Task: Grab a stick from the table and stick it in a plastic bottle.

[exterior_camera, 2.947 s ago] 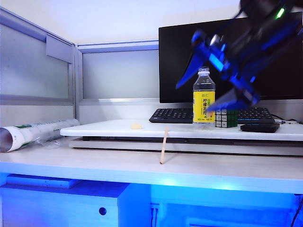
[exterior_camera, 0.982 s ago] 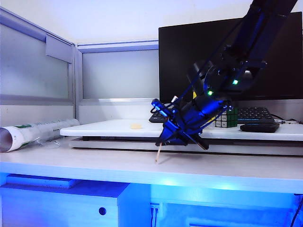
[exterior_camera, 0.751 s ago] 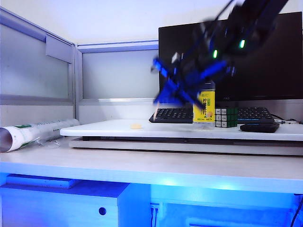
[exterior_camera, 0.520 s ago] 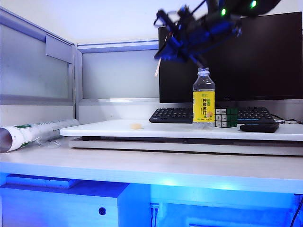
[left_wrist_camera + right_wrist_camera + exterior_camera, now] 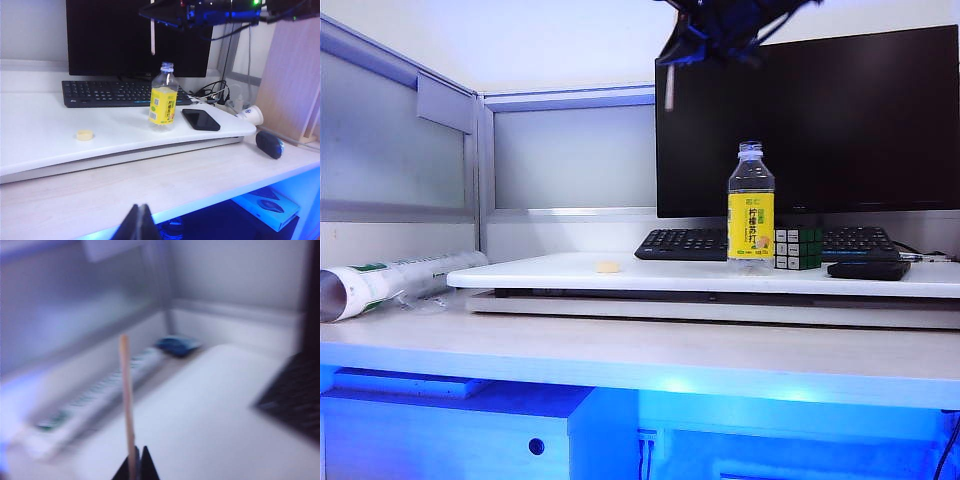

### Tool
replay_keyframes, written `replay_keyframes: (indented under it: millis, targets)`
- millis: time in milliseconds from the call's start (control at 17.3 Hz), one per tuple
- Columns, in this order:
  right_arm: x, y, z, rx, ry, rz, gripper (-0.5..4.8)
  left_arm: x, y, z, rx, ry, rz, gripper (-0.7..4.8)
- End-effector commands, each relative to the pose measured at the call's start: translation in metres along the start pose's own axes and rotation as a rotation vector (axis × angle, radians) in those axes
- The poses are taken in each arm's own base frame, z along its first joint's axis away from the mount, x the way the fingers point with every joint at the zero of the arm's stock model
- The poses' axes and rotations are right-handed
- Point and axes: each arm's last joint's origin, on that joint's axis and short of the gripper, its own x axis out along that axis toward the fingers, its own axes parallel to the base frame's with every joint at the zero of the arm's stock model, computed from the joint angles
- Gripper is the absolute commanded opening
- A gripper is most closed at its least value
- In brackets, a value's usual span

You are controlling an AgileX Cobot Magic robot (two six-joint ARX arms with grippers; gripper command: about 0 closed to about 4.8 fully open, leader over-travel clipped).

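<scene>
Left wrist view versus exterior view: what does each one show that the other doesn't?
Only the left wrist view shows the shut left gripper low over the table's front edge, a computer mouse and a white cup.

Only the exterior view shows the white-and-green rolled tube and a Rubik's cube.

Both show the right gripper high above the table, shut on the stick, which hangs down, plus the plastic bottle, keyboard, monitor, phone and small beige lump.
</scene>
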Motion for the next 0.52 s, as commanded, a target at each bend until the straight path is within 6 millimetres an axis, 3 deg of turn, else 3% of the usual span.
replay_keyframes:
  millis: [58, 520]
  targets:
    - [-0.005, -0.004, 0.016, -0.128, -0.030, -0.073, -0.09, 0.000, -0.001, 0.004, 0.029, -0.033, -0.015, -0.05]
    - [-0.013, -0.031, 0.024, -0.273, -0.065, -0.217, -0.09, -0.001, -0.006, 0.019, 0.095, -0.151, -0.047, -0.05]
